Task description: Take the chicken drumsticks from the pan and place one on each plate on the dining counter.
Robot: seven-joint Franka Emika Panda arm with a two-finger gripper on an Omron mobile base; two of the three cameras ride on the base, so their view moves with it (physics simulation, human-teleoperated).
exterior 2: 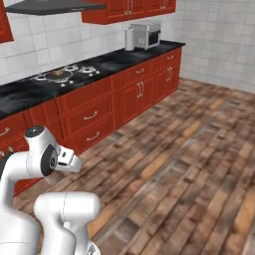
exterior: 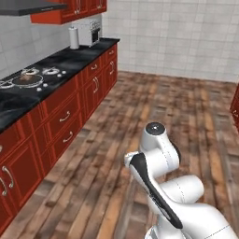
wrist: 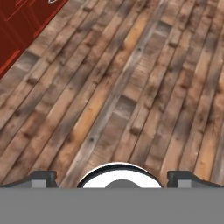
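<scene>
The pan sits on the stove on the black-topped counter at the far left, also seen as the pan in the right base view. Something brownish lies in it, the chicken drumsticks, too small to tell apart. My arm is folded over the wooden floor, well away from the stove. In the hand view my gripper points down at bare floorboards, its fingertips wide apart and open with nothing between them. The plates and the dining counter are out of view.
Red cabinet drawers run along the left under the counter. A toaster oven and a paper roll stand at the counter's far end. Another red cabinet edges in at the right. Wide wooden floor lies ahead.
</scene>
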